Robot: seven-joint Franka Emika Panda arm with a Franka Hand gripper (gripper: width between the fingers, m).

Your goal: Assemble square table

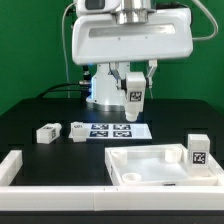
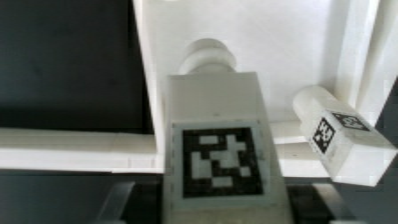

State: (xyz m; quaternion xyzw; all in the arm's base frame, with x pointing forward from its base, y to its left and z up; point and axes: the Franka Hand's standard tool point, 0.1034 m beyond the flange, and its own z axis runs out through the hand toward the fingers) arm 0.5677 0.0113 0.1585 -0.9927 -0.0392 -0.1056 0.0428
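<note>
The gripper (image 1: 134, 86) hangs in the air above the black table (image 1: 40, 108), its two fingers clamped on the sides of the held leg (image 1: 134, 96); that white block points downward with its black-and-white tag facing the exterior camera. In the wrist view the held leg (image 2: 217, 140) fills the middle of the picture, tag toward the lens, and a rounded peg shows at its far end. Below it in the exterior view lies the marker board (image 1: 110, 130), flat on the table; on the exterior view's left rest the two loose legs (image 1: 47, 131), one beside the board and one on its left end, near each other but apart. The square tabletop (image 1: 150, 172) lies at the front on the exterior view's right, raised rim upward, well apart from the held leg. The upright leg (image 1: 198, 150) stands at its corner on the exterior view's right; whether that leg sits in a socket I cannot tell; it shows again in the wrist view (image 2: 338, 130), tag visible. A low white fence bar (image 1: 55, 192) runs along the front edge.
</note>
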